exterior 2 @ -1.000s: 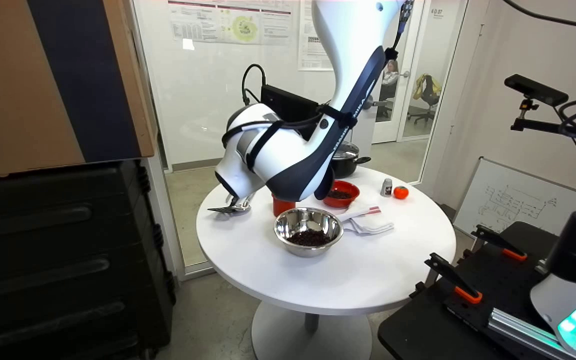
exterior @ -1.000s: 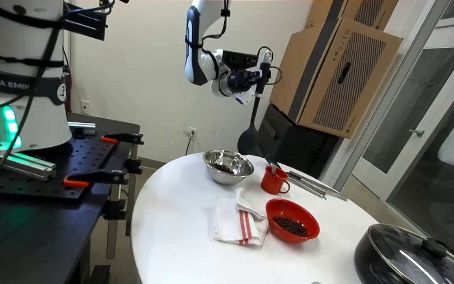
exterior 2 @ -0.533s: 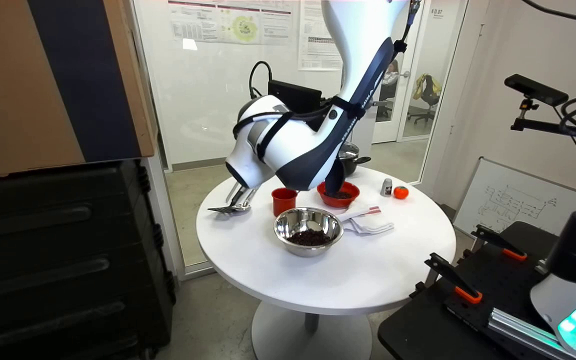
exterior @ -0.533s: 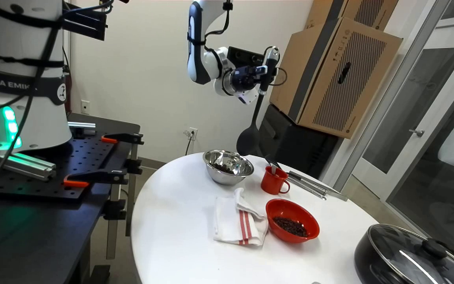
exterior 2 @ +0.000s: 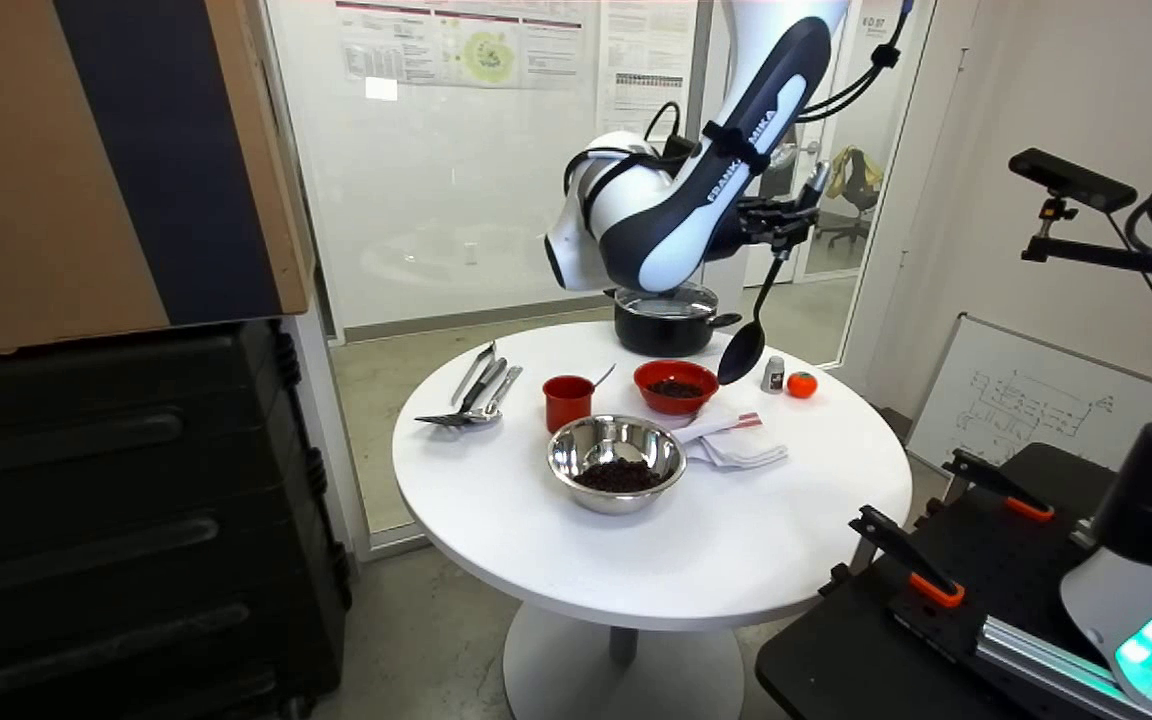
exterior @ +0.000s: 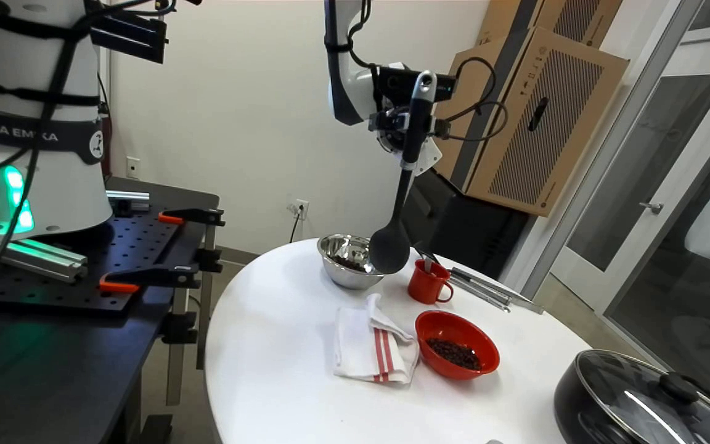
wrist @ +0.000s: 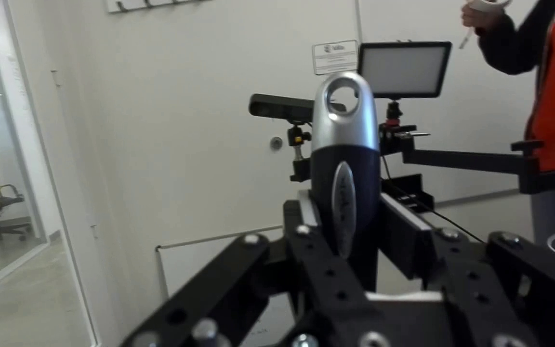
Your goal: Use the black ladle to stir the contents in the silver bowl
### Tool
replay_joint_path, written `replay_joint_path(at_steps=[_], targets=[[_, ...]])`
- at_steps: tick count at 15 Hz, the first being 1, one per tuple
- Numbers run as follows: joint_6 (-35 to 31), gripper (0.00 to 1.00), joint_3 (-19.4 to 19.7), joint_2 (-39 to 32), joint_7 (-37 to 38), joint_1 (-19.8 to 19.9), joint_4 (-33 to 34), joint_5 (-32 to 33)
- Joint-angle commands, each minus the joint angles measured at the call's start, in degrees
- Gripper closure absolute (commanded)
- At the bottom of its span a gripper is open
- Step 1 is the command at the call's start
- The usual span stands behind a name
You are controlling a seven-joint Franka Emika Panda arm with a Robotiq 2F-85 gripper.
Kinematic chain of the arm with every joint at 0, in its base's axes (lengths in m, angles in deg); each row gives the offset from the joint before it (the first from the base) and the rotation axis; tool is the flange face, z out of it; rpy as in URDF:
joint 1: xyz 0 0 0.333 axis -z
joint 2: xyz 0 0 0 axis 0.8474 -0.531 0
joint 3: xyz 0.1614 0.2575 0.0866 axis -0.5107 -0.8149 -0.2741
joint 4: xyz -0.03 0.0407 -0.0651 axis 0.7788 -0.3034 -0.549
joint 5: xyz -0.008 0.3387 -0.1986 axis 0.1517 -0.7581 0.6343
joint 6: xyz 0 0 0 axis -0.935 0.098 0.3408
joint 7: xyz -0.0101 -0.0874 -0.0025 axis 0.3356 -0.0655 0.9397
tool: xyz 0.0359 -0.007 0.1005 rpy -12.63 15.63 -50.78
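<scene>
My gripper (wrist: pixel 347 217) is shut on the handle of the black ladle (wrist: pixel 345 159), whose silver end points up in the wrist view. In both exterior views the black ladle (exterior: pixel 389 246) (exterior 2: pixel 742 352) hangs scoop down, tilted, in the air over the table. The silver bowl (exterior: pixel 344 276) (exterior 2: pixel 601 502) stands upright with dark small contents (exterior 2: pixel 619 476) in it. From one angle the scoop overlaps the bowl's side; from another it hangs well apart, beyond the red bowl's right side. The scoop is outside the wrist view.
On the white table (exterior 2: pixel 536 560) stand a red bowl (exterior 2: pixel 676 404) with dark bits, a red mug (exterior 2: pixel 568 402), a folded striped cloth (exterior 2: pixel 741 450) and a lidded dark pan (exterior 2: pixel 671 330). Utensils (exterior 2: pixel 476 400), a shaker (exterior 2: pixel 774 376) and a tomato (exterior 2: pixel 802 385) lie around them.
The arm has swung with the ladle, to the right in one exterior view, away from the silver bowl. The ladle, earlier mostly behind the arm in an exterior view, now shows fully. The grip is unchanged.
</scene>
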Motion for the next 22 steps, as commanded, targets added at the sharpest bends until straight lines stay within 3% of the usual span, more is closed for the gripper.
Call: replay_joint_path(at_steps=[1, 5, 7, 8, 14, 15, 22], targets=[[-5.1, 0.92, 1.2, 6.8, 6.0, 4.0, -5.2, -9.1], [-10.7, 0.92, 4.1, 12.2, 11.3, 7.8, -9.4, -17.9], [-14.7, 0.92, 4.3, 14.6, 7.0, 8.2, -12.8, -18.0], [-11.0, 0.67, 5.7, 10.1, 8.8, 6.6, -7.8, -17.0], [-13.9, 0.67, 5.7, 12.6, 8.0, 6.9, -11.4, -17.3], [-13.6, 0.92, 6.0, 11.8, 9.6, 6.9, -10.4, -18.8], [-19.0, 0.92, 12.2, 13.0, 12.8, 11.4, -7.5, -30.4]])
